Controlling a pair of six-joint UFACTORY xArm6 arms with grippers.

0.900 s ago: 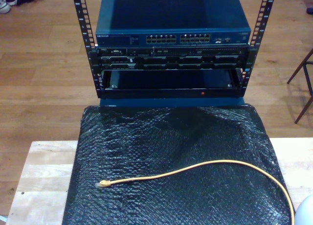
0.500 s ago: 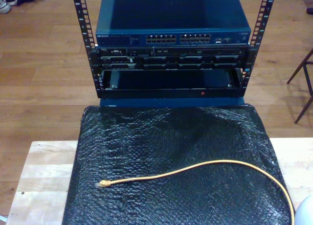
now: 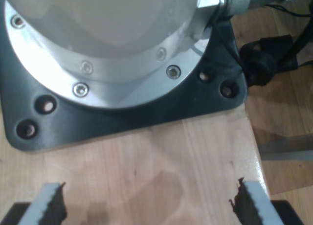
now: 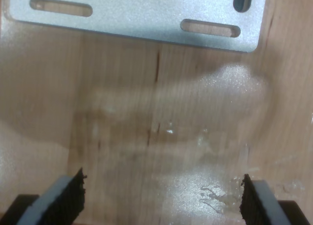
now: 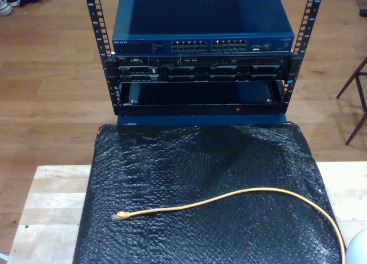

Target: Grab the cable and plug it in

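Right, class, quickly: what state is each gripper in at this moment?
My first gripper: open, nothing between its jaws, above bare wood.
My second gripper: open, holding nothing, above bare wood.
The cable lies untouched on the black mat.

The cable (image 5: 241, 196) is yellow-orange, ending in a pale clear plug (image 5: 119, 216) toward 9 o'clock in the exterior view. It lies on glossy black bubble-textured sheeting (image 5: 200, 160) speckled with small highlights, over a pale blond wooden tabletop (image 5: 51, 201). At 12 o'clock the switch (image 5: 200, 23) is dark blue with a row of lighter ports, in a black perforated rack (image 5: 97, 28) on a warm brown plank floor (image 5: 46, 74). My first pincer (image 3: 146, 203) has black ribbed pads backed in light grey; my second pincer (image 4: 164, 198) likewise.
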